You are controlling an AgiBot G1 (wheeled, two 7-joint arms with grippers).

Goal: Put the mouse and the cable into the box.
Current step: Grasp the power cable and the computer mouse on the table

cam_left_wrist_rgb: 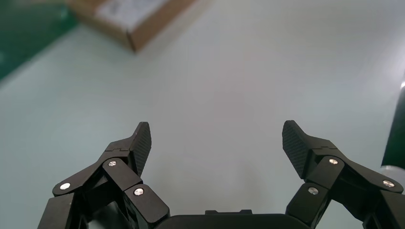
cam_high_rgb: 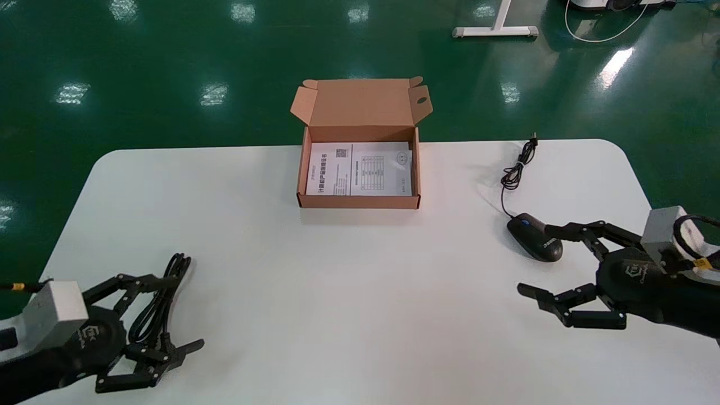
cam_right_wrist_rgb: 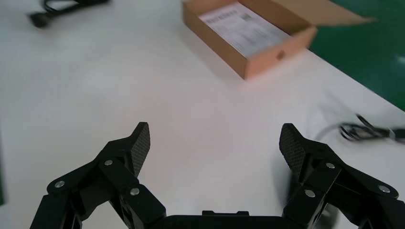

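Presently, left hand [cam_high_rgb: 185,310] open at the cable [cam_high_rgb: 160,304], the open right hand [cam_high_rgb: 534,260] beside the mouse [cam_high_rgb: 534,238] must straddle, then grip it.

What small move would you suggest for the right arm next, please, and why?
Probably shift the right gripper away from the robot until its open jaws straddle the mouse, which lies by the far jaw rather than between them, on the table. The left gripper hovers open by the cable.

No wording can be read. The printed sheet [cam_high_rgb: 337,171] in the box [cam_high_rgb: 360,201] bears print, a table and a square code, all too small; white lettering on the mouse [cam_high_rgb: 534,237] likewise.
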